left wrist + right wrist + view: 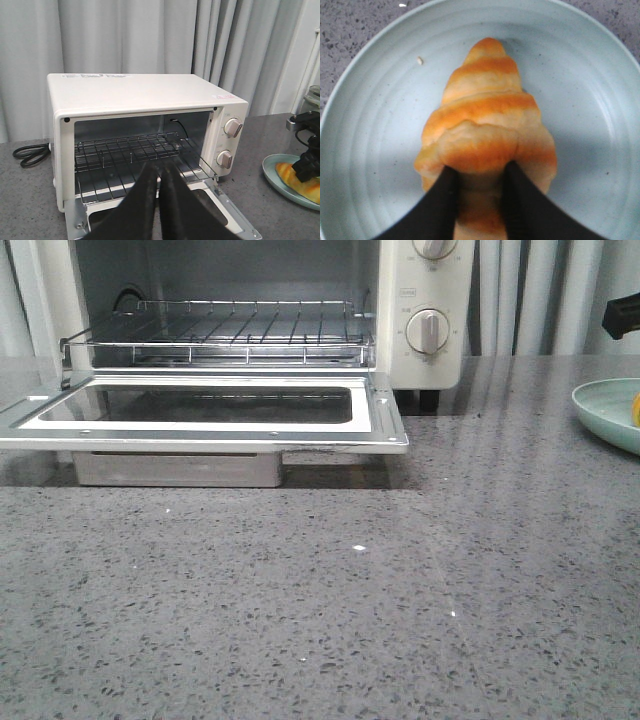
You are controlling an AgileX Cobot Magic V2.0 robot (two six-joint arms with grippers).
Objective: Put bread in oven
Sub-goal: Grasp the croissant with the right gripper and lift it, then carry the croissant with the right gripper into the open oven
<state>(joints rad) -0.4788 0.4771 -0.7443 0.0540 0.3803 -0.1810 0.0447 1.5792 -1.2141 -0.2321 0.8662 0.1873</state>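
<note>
The bread point(485, 110), a golden croissant roll with orange ridges, lies in a pale green plate point(375, 125). My right gripper point(480, 172) is shut on the bread's near end, with its black fingers pressed into both sides. From the left wrist view the bread point(290, 176) and that gripper point(306, 167) show at the right of the oven point(135, 92). The cream oven point(425, 300) stands at the back left, with its glass door point(385, 425) folded down open and its wire rack point(230, 330) inside. My left gripper point(159, 170) is shut and empty, in front of the oven.
The plate point(605, 410) sits at the right edge of the grey speckled counter point(330, 600). A black power cord point(30, 152) lies coiled beside the oven on its left. Grey curtains hang behind.
</note>
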